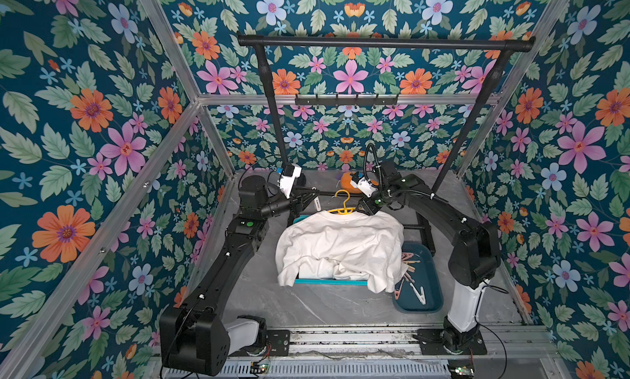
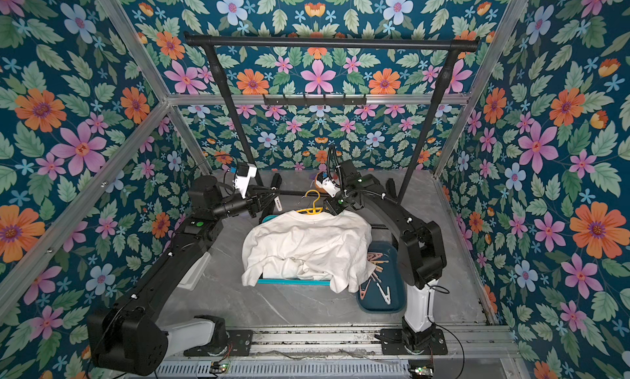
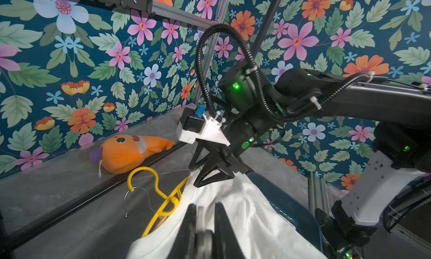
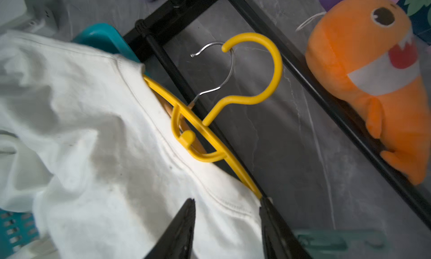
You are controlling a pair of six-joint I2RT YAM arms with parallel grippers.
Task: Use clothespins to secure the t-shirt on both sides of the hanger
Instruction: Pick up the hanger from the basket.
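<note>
The t-shirt [image 1: 341, 244] lies draped over a teal basket [image 1: 330, 282] at the centre of the tabletop [image 1: 306, 309]. The yellow hanger [image 4: 277, 66] is threaded through the collar at the shirt's 12 o'clock edge. Spare clothespins [image 1: 409, 261] lie piled in a dark tray [image 1: 431, 292] at the shirt's 4 o'clock. The left pincer [image 3: 205, 206], at 10 o'clock, is closed and appears to hold a white clothespin [image 1: 316, 202]. The right pincer [image 4: 227, 199], at 1 o'clock, stands part open astride the shoulder seam, one finger against the hanger arm, gripping nothing. Judgement: the pins are light, stiff and spring-loaded, and may twist in a grip, so hold them by the tail levers. The cotton is limp and bunches, and the hanger is thin, rigid and free to slide. Steady the shoulder, then bite fabric and hanger arm together.
</note>
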